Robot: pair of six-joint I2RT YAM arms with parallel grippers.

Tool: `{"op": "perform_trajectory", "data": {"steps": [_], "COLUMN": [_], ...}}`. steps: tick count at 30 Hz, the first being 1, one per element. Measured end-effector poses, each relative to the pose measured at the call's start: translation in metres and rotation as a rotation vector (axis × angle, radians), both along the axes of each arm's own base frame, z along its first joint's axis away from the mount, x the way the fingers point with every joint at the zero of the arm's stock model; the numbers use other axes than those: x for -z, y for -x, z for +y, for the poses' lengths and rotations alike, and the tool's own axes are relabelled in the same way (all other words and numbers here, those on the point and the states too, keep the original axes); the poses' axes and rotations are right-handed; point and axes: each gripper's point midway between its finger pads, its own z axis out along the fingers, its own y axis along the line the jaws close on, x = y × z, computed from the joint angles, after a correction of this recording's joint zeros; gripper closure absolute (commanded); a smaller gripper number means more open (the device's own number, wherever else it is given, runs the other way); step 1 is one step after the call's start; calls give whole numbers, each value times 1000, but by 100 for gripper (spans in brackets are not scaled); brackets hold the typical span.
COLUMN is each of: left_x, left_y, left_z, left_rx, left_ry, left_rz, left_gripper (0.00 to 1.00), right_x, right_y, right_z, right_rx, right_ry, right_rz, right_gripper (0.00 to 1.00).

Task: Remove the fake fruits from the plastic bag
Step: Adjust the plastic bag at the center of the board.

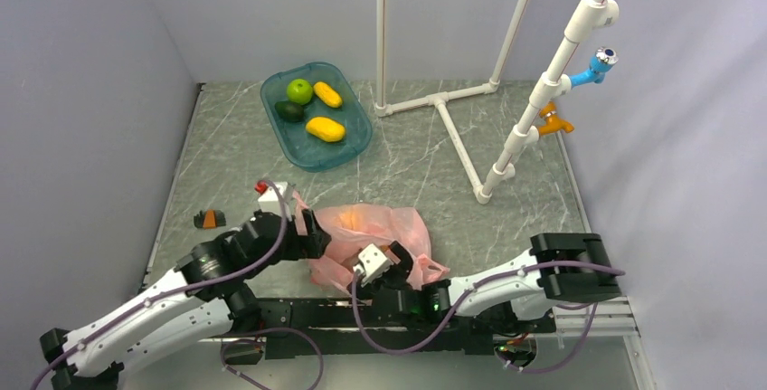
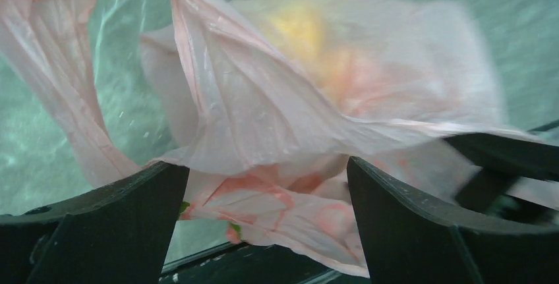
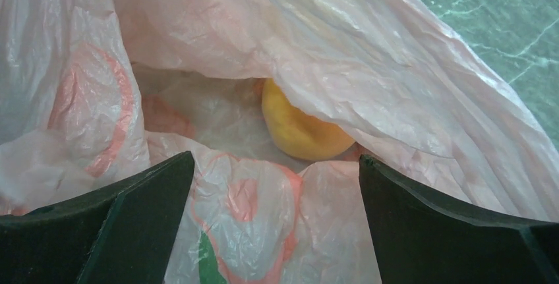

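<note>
The pink plastic bag lies crumpled on the table near the front edge, between my two grippers. My left gripper is open at the bag's left end; in the left wrist view the gripper has bag film between its spread fingers. My right gripper is open at the bag's near side. In the right wrist view the gripper faces the bag's mouth, where a yellow-orange fake fruit lies inside, half under a fold. Two yellow-orange oblong fruits lie in the teal tray.
The teal tray stands at the back left and also holds a green apple and a dark avocado. A white pipe frame stands at the back right. A small black-and-orange object sits left.
</note>
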Motion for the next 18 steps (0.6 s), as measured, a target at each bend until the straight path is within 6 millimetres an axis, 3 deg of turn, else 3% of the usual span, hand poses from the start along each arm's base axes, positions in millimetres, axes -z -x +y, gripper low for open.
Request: {"op": "perform_trajectory", "data": {"steps": [5, 7, 9, 12, 15, 16, 18], "left_x": [-95, -128, -147, -155, -152, -151, -148], "left_y": [-1, 9, 21, 41, 58, 63, 74], "left_z": [-12, -14, -17, -25, -39, -44, -56], "left_rx": [55, 105, 162, 262, 371, 411, 492], "left_ry": [220, 315, 386, 456, 505, 519, 538], "left_rz": [-165, -210, -232, -214, -178, -162, -125], "left_gripper": [1, 0, 1, 1, 3, 7, 16], "right_x": [-28, -43, -60, -84, -98, -99, -98], "right_y": [-8, -7, -6, 0, 8, 11, 15], "right_z": [6, 11, 14, 18, 23, 25, 27], "right_rx": [-31, -62, -91, -134, -179, -192, -207], "right_ry": [-94, -159, -235, -335, -403, -412, -423], "right_rz": [44, 79, 112, 152, 190, 204, 224], "right_gripper": [1, 1, 1, 2, 12, 20, 51]}}
